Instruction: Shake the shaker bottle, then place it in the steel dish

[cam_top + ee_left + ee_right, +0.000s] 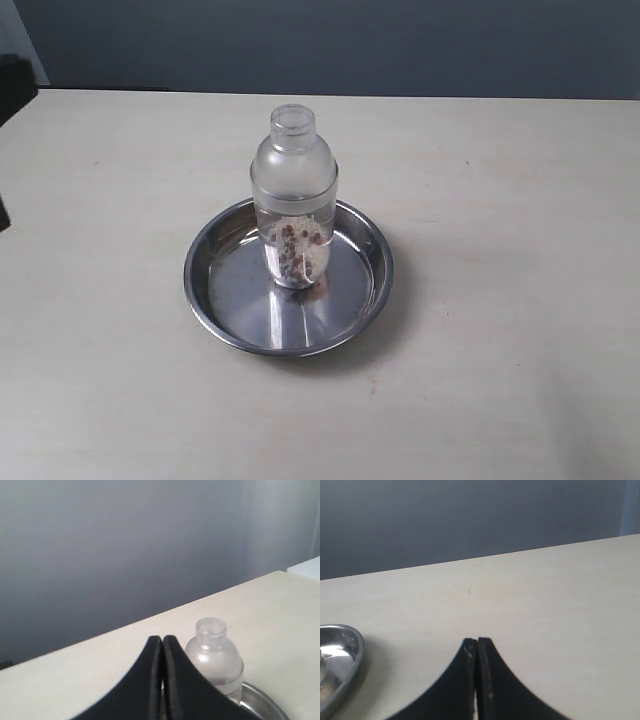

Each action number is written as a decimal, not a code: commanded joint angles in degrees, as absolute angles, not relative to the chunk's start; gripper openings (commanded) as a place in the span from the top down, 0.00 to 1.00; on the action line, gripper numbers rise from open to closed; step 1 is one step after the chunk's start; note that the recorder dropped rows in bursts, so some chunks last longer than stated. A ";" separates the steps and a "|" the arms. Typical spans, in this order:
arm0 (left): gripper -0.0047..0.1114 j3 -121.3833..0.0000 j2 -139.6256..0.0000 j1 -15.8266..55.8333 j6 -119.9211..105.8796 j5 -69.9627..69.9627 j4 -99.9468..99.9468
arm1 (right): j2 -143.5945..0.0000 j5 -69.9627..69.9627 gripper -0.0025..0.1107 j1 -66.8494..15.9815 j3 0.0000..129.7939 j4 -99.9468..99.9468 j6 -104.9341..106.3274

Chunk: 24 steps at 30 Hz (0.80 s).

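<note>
The shaker bottle [293,195] stands upright in the steel dish [232,298], brown beads and white grains showing through its lower wall. No gripper touches it. In the left wrist view the bottle [215,660] rises beyond my left gripper [162,639], whose black fingers press together with nothing held; a sliver of the dish [260,700] shows below. My right gripper [477,641] is shut and empty over bare table, with the dish's rim [356,652] off to one side. Only part of my left gripper appears in the exterior view.
The pale wooden table [520,300] spreads around the dish on all sides. A dark wall runs behind its far edge. A black part of my left gripper pokes in at the exterior view's upper left corner.
</note>
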<state>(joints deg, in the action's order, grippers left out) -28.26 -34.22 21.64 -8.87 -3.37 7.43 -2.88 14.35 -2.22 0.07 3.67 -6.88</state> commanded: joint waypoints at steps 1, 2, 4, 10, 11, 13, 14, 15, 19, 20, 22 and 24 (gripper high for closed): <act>0.96 -23.51 -27.02 16.50 -4.92 -5.59 5.59 | -2.98 13.54 0.99 -2.30 0.00 3.53 -6.68; 0.96 -21.95 -24.66 15.21 -4.92 -5.59 5.81 | -2.98 13.54 0.99 -2.30 0.00 3.53 -6.68; 0.96 -19.79 -21.31 13.08 -3.44 -6.54 5.82 | -2.98 13.54 0.99 -2.30 0.00 3.53 -6.68; 0.96 -13.98 -12.58 7.43 -1.84 -9.84 6.32 | -2.98 13.54 0.99 -2.30 0.00 3.53 -6.68; 0.96 -13.04 -11.28 6.70 -1.36 -10.18 6.32 | -2.98 13.54 0.99 -2.30 0.00 3.53 -6.68; 0.96 -11.23 -9.08 5.21 -0.98 -10.44 6.83 | -2.98 13.54 0.99 -2.30 0.00 3.53 -6.68; 0.96 -10.28 -7.98 4.49 -0.49 -10.44 6.95 | -2.98 13.54 0.99 -2.30 0.00 3.53 -6.68; 0.96 -9.42 -6.89 3.96 0.00 -10.44 6.95 | -2.98 13.54 0.99 -2.30 0.00 3.53 -6.68; 0.96 -6.55 -3.11 2.22 0.00 -10.57 6.95 | -2.98 13.44 0.99 -2.30 0.00 3.53 -6.68; 0.96 -5.95 -2.44 1.75 0.00 -10.57 6.95 | -2.98 13.44 0.99 -2.30 0.00 3.53 -6.68; 0.96 -4.96 -1.43 0.97 0.00 -10.73 6.95 | -2.98 13.44 0.99 -2.30 0.00 3.53 -6.68; 0.96 -3.77 -0.51 0.09 0.00 -10.73 6.95 | -2.98 13.44 0.99 -2.30 0.00 3.53 -6.68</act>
<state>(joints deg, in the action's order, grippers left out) -5.22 -2.01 1.19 -0.43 -10.65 6.24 -2.88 14.35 -2.22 0.07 3.67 -6.88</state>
